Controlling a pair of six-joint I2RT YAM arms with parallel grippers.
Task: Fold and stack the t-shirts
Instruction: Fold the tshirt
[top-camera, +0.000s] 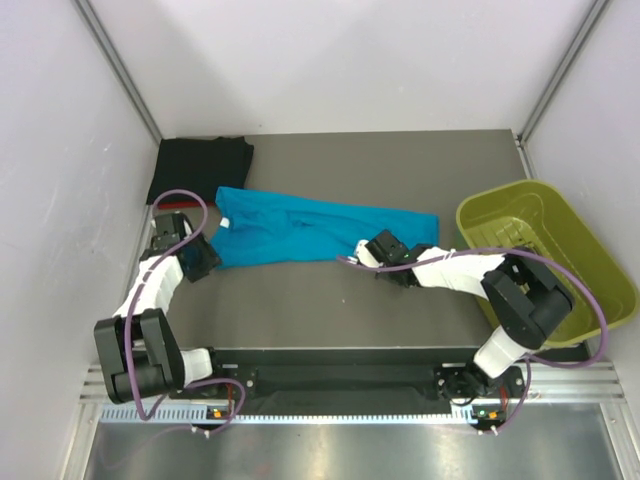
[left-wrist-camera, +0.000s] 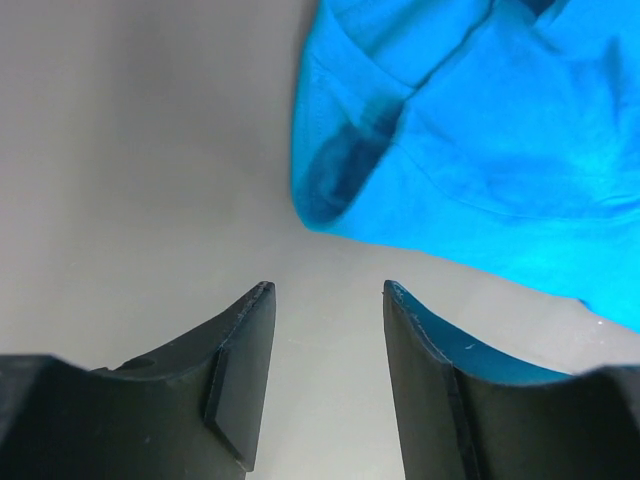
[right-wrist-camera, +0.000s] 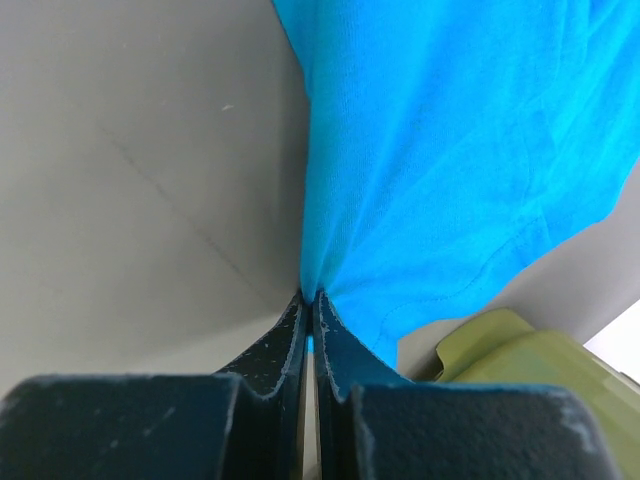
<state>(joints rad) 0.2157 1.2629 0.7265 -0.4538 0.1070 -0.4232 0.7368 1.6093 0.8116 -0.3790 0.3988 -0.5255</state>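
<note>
Black t-shirt (top-camera: 203, 160), folded, sits at the surface's far left corner. Left end effector (top-camera: 200, 258), spread and holding nothing, is at the left end of the teal t-shirt (top-camera: 310, 232), with the cloth just ahead and to its right. The shirt's long axis runs left to right across the surface. Right end effector (top-camera: 365, 250), pressed together, pinches the shirt's near hem toward its right end. Yellow-green bin (top-camera: 560, 260) stands farther right.

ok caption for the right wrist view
Right gripper pinching an edge of the teal t-shirt, yellow-green bin at lower right
</note>
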